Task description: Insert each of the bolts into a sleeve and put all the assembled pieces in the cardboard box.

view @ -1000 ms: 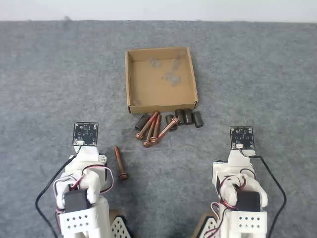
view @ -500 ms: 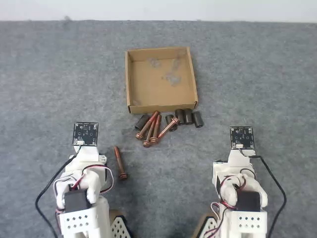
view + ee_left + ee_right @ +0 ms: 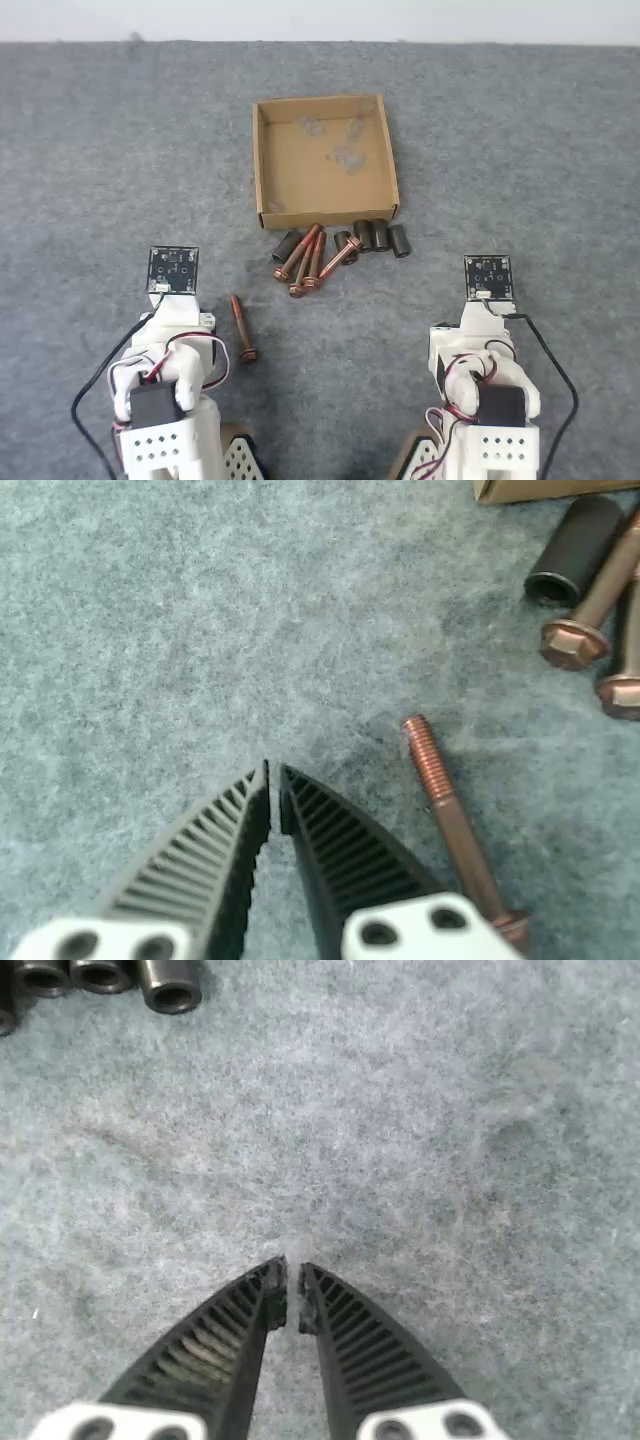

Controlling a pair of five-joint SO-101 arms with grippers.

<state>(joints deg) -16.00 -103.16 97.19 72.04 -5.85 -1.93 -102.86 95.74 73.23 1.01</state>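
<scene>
Fingers (image 3: 225, 850) of left gripper (image 3: 274, 772) pinched together tip to tip, gripping nothing, low over grey felt table (image 3: 520, 150). Just beside them, one lone bolt (image 3: 455, 825) lying flat, head end toward the arm's base. Right gripper (image 3: 292, 1272) likewise clenched and empty, over bare felt. Farther out, between the two arms, a loose cluster of bolts (image 3: 310, 258), flanked by dark sleeves (image 3: 380, 236) lying on their sides. Just beyond those, open cardboard box (image 3: 262, 160), front wall near the sleeves.
</scene>
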